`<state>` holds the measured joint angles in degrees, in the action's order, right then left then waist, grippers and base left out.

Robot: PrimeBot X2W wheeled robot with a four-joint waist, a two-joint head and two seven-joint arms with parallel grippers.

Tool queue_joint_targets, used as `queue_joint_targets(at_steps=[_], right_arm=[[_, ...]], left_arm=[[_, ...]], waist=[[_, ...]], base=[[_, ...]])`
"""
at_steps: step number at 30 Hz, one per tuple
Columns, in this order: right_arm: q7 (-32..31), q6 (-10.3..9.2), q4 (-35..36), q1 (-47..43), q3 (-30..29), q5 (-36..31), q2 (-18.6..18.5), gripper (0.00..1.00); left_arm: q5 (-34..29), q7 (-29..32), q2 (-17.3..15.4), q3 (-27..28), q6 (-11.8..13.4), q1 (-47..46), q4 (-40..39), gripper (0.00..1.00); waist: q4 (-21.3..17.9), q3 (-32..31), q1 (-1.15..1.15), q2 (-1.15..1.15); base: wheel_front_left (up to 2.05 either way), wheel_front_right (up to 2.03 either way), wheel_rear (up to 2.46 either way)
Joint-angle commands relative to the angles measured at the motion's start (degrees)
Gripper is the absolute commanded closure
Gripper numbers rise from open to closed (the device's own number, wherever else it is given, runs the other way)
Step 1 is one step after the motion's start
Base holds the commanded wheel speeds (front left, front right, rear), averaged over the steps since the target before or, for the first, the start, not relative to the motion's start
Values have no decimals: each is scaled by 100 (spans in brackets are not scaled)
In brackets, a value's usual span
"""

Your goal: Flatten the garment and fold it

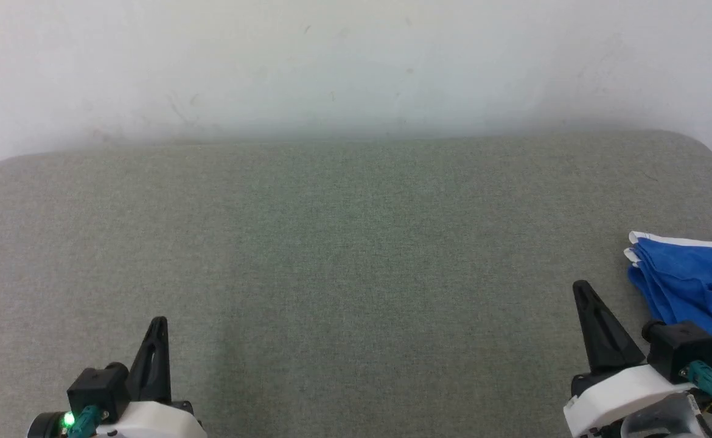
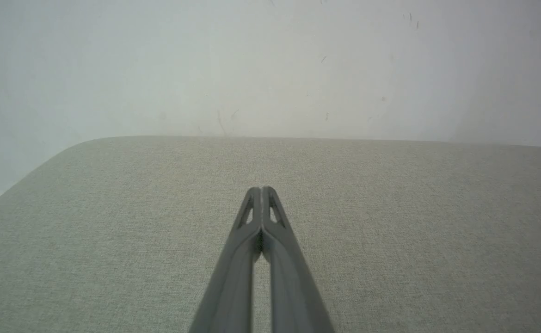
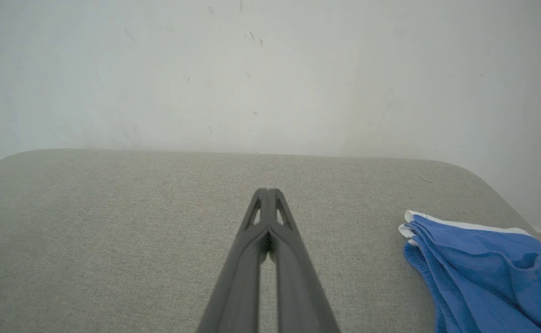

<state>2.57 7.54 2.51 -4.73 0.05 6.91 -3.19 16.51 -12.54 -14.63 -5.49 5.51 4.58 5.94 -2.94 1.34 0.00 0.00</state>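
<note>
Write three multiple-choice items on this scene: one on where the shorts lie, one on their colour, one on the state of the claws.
1. Where on the padded surface does the garment lie?
A. at the right, near the right claw
B. in the middle
C. at the far left

2. What colours is the garment?
A. red with black trim
B. blue with white trim
C. all grey

3. What state are the left claw and the right claw in?
A. both open
B. both shut, holding nothing
C. right one shut on the garment

Answers:
1 A: in the head view the cloth lies at the right edge, next to the right claw.
2 B: the cloth is blue with a white edge.
3 B: in each wrist view the fingers meet at the tips with nothing between them.
</note>
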Motion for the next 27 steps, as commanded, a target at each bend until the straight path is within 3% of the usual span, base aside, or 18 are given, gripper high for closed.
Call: queue_joint_targets(at_steps=[1, 27], right_arm=[[0, -1, -27, 69, -1, -51, 6, 100], [-61, -2, -80, 165, -2, -203, 12, 100]], left_arm=[[-84, 33, 39, 45, -56, -71, -46, 100], [-456, 323, 309, 165, -174, -163, -176, 100]], waist=[[5, -2, 0, 0], [73, -34, 0, 0]], base=[[0, 0, 0], [0, 0, 0]])
